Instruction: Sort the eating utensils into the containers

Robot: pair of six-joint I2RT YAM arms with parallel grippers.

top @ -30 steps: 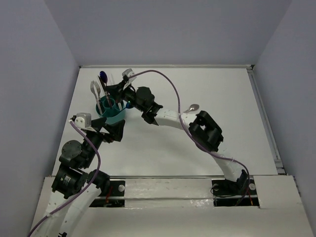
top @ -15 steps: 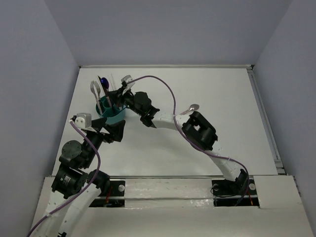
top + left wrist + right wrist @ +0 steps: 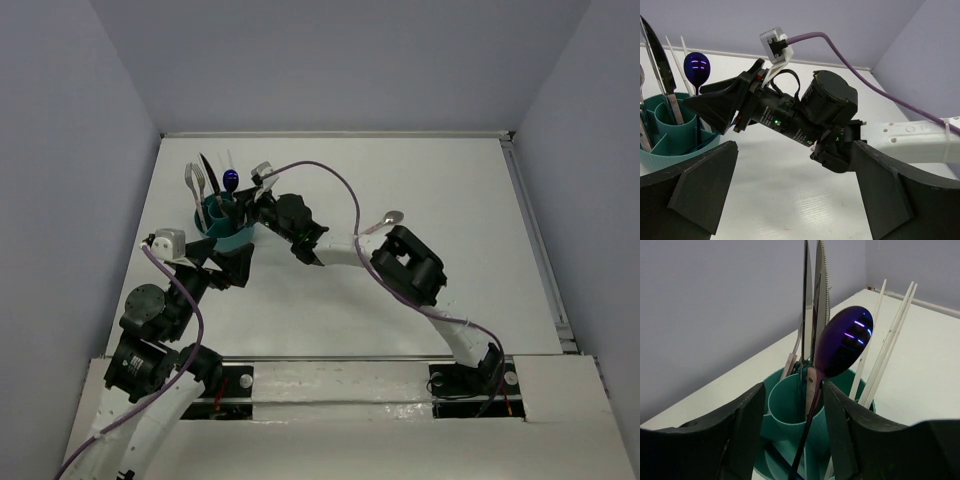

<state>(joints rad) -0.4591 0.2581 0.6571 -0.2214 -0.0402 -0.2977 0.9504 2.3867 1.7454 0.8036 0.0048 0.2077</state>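
Caddy (image 3: 234,238) sits at the far left of the table (image 3: 450,180), with a fork (image 3: 192,182), knives (image 3: 812,295), chopsticks (image 3: 890,335) and a blue spoon (image 3: 842,342) standing in it, all rising well above its rim. The knives stand in the round middle cup. The blue spoon leans bowl-up in an outer compartment just beside that cup, and the chopsticks are in another outer part. The right tool (image 3: 792,395) is at the caddy's rim, its fingers (image 3: 740,430) a narrow way apart. The spoon's thin stem runs down between them, and the gap is wider than the stem, so it is not clamped. The left tool (image 3: 790,195) is spread wide and holds nothing, high over the table just beside the caddy's near side. A silver spoon (image 3: 392,216) lies flat on the table, well apart from the caddy, by the right arm's elbow.
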